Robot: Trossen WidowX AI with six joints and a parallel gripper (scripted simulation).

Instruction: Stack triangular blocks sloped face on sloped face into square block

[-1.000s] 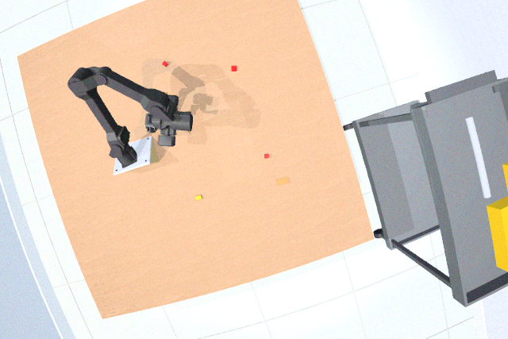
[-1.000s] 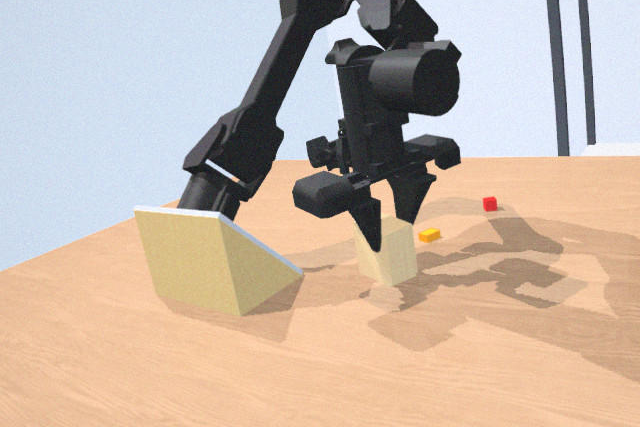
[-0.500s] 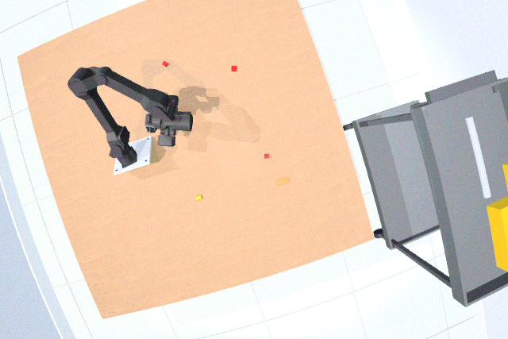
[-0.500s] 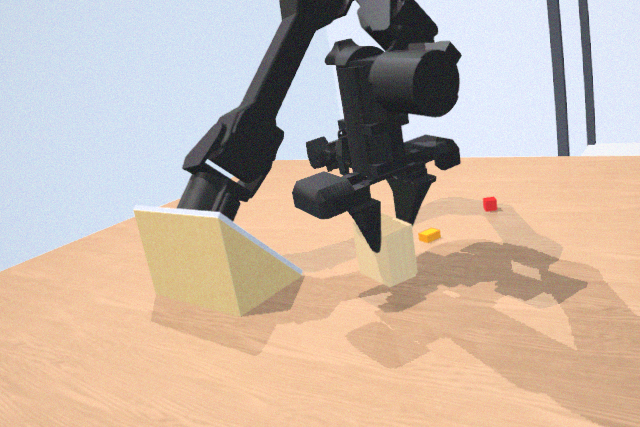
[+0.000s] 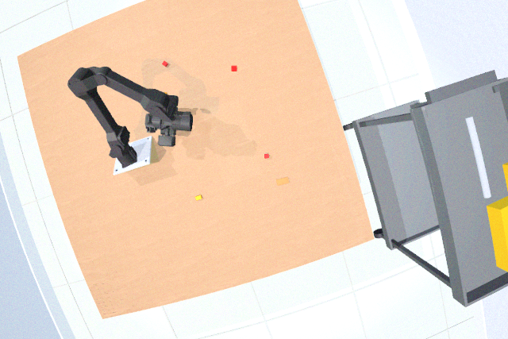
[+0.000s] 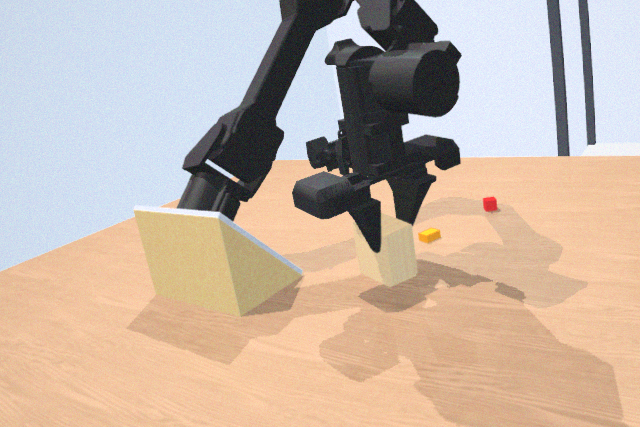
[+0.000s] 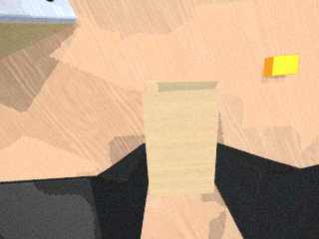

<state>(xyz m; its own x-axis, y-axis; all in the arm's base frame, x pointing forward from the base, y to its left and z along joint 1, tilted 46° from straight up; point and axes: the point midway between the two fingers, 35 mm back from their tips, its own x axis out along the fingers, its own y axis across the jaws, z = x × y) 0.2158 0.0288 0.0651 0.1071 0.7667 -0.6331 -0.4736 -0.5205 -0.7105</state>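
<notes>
My gripper (image 6: 395, 237) (image 7: 175, 147) points down and is shut on the upper triangular block (image 6: 404, 252) (image 7: 181, 121), one finger on each side. The lower triangular block (image 6: 364, 262) stands on the table directly beneath it. In the exterior view the two pale wooden blocks together look like one square block, with a nearly level top and no clear gap; the seam between the sloped faces cannot be made out. In the wrist view a narrow darker strip shows at the far end of the held block. The top view hides both blocks under the hand.
The arm's wedge-shaped base (image 5: 152, 155) (image 6: 193, 262) stands close beside the blocks. A small yellow-orange block (image 6: 429, 235) (image 7: 285, 65) lies on the other side. Red cubes (image 5: 233, 67) (image 5: 266, 156), a yellow piece (image 5: 198, 197) and a flat orange piece (image 5: 282, 181) lie farther out.
</notes>
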